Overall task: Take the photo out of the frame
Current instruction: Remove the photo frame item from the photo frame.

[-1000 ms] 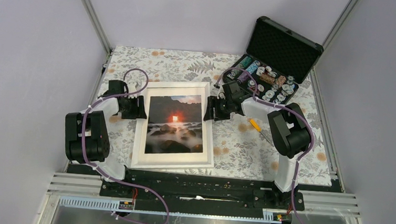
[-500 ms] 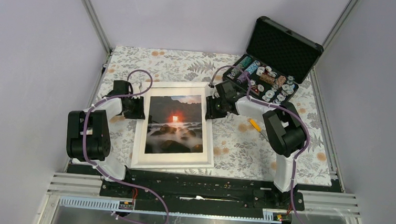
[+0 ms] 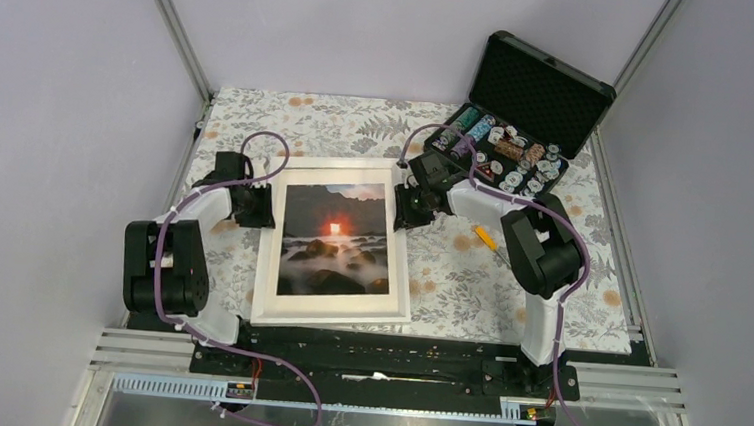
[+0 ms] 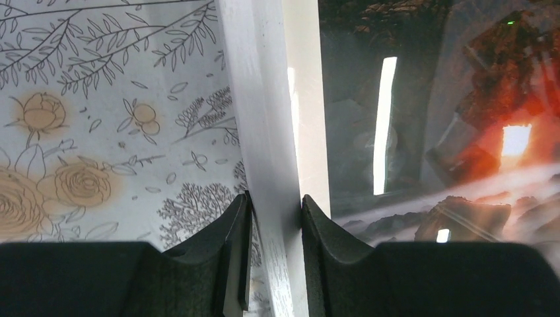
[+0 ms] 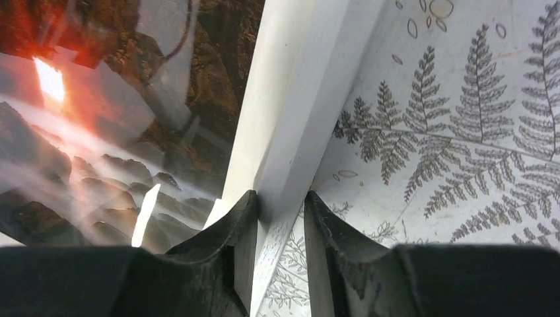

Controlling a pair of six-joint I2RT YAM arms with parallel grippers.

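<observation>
L jaws: nearly closed, clenched on the left white rail of the frame (image 4: 267, 119), approx. halfway along that side; one jaw is pressed to the rail's outer wall, the other sits on the rail's top face right at the glass edge. R jaws: same narrow gap, clenched on the frame's right rail towards its far end, one jaw on the glass side and one on the outer side, w/ the rail running up btwn them. So the frame is pinched from both long sides at once. It lies face up in the middle of the counter (image 3: 468, 285), which has a floral cloth over it. The photo (image 3: 335, 238) sits inside the frame under glass: orange sun at centre, dark rocks, pale mist, w/ glare streaks on the pane in both wrist views. Whether the frame's far end is off the cloth, can't tell. Near the R arm's elbow a small yellow-handled tool (image 3: 485, 236) lies on the cloth, apart from the frame. At the far right corner an open black poker chip case (image 3: 537, 94) stands w/ lid up, well apart from the frame. Nothing lies btwn jaws and rails.
</observation>
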